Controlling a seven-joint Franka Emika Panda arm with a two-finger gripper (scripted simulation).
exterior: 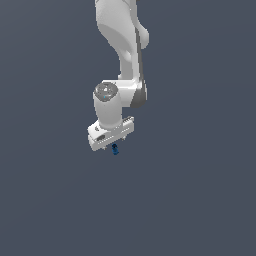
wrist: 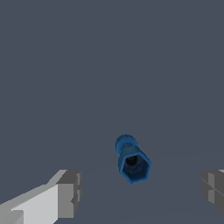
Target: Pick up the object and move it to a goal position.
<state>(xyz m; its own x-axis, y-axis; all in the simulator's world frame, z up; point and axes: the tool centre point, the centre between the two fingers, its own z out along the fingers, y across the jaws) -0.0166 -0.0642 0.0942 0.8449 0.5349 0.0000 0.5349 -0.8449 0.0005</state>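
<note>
The object (wrist: pixel 131 160) is a small glossy blue item with a hexagonal end and a dark hole, lying on the flat grey surface. In the exterior view the object (exterior: pixel 115 149) shows just below my white gripper (exterior: pixel 113 145). In the wrist view my gripper (wrist: pixel 142 192) is open, with one grey fingertip (wrist: pixel 70 192) on one side and the other at the frame edge. The object lies between the two fingers, apart from both, nearer the fuller-seen one.
The plain grey floor (exterior: pixel 200 200) fills both views. The white arm (exterior: pixel 122 45) rises above the gripper in the exterior view. No goal marker shows.
</note>
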